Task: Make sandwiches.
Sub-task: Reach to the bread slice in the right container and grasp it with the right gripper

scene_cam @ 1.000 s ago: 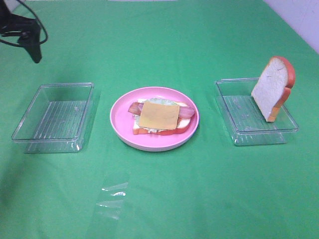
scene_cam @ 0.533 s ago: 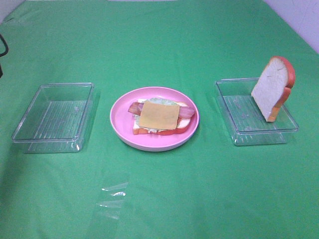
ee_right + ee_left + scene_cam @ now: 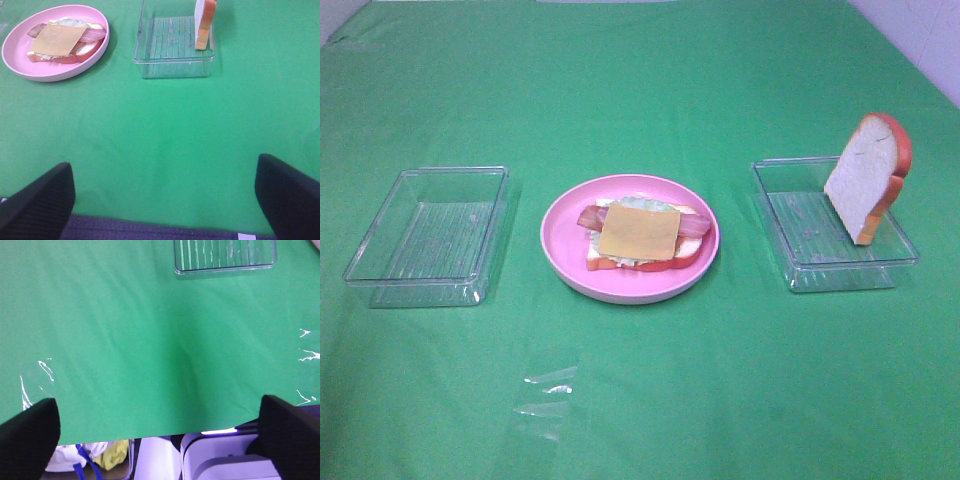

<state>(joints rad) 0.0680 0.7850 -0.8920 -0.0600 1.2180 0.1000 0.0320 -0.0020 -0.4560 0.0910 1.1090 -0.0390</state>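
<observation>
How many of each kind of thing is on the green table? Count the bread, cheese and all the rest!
Bread slices: 2, one under the stack, one leaning in the right tray
Cheese slice: 1
Bacon: at least 1 strip, partly covered
Lettuce: 1
Pink plate: 1
Clear trays: 2, left and right
Total: 8

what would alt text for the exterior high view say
An open-faced toy sandwich, cheese slice on top, sits on a pink plate at the center of a green tablecloth. The right clear tray holds a bread slice leaning upright; the left clear tray is empty.
</observation>
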